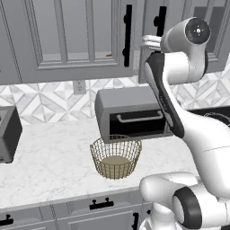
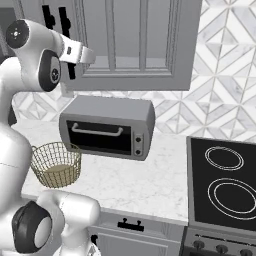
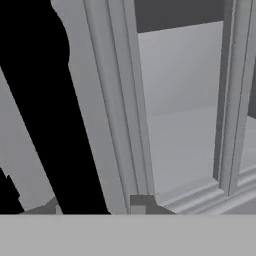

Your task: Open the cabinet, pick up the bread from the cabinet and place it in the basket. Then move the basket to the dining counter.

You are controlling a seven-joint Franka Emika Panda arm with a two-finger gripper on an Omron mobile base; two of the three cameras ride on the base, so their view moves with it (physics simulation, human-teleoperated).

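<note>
The basket (image 1: 116, 157) sat on the worktop (image 1: 49, 157), just in front of the toaster oven (image 1: 130, 112). The cabinet (image 1: 67, 40) hung on the wall above both. A cooktop (image 2: 225, 180) lay right of the oven.

My arm reaches up to the cabinet (image 1: 67, 40) handles (image 1: 128, 36); below, the basket (image 1: 115, 157) sits on the table (image 1: 49, 157) before the toaster oven (image 1: 130, 114).

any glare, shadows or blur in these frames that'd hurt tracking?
Left base view: flat, even light, only a faint shadow under the basket. Right base view: no glare on the cabinet glass, edges crisp. Hand view: the black cabinet handle looms large and featureless, everything soft and blocky close up.
</note>
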